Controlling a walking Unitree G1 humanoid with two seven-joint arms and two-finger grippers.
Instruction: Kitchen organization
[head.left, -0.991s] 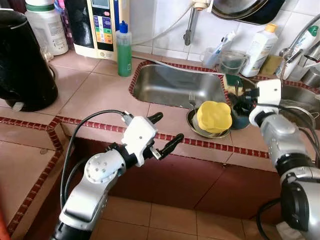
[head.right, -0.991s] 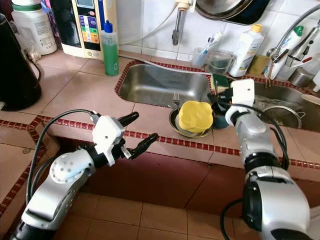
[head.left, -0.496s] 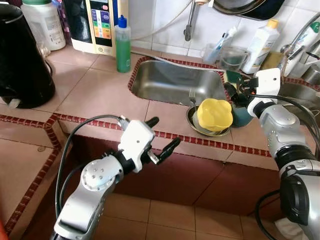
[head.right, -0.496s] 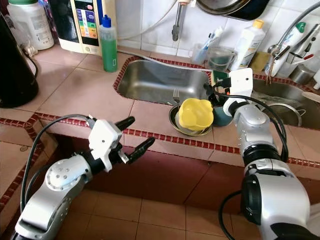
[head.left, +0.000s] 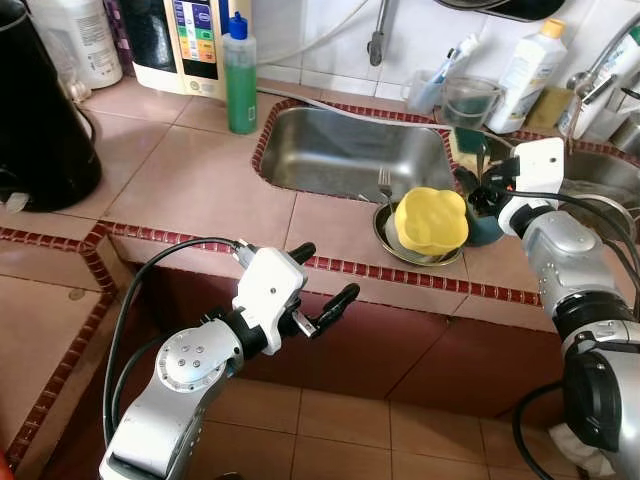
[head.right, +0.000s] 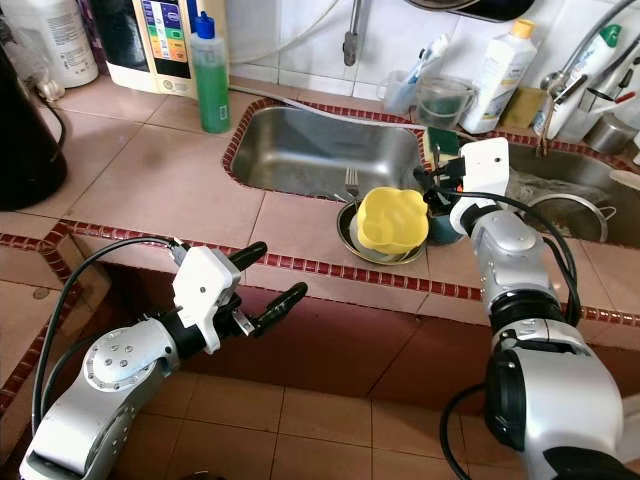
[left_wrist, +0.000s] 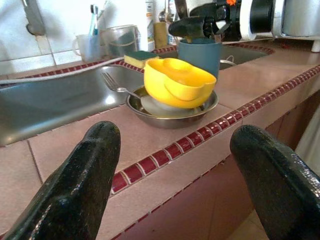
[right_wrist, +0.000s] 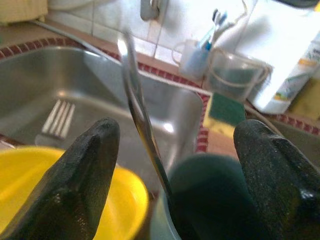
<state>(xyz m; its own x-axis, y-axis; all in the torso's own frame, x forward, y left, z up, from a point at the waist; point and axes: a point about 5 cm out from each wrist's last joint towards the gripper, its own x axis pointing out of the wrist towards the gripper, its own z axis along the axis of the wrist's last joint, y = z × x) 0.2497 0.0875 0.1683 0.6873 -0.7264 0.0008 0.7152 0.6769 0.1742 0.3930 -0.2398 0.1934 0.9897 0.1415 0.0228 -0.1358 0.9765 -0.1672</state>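
A pink-tiled counter (head.left: 190, 185) is running across the room, edged with a border of small dark red tiles (head.left: 420, 278) that is catching the light. A stainless steel sink (head.left: 350, 155) is sitting sunk into it, its basin gleaming, and a second basin (head.right: 570, 195) is lying further to the right. White wall tiles (head.left: 320, 35) are rising behind, brightly lit. The front of the counter (head.right: 400, 340) is dropping away in deep reddish brown, lying in shade. Below, a floor of terracotta tiles (head.left: 330, 430) with pale grout lines is spreading out. To the left, the counter is turning a corner (head.left: 40, 330).
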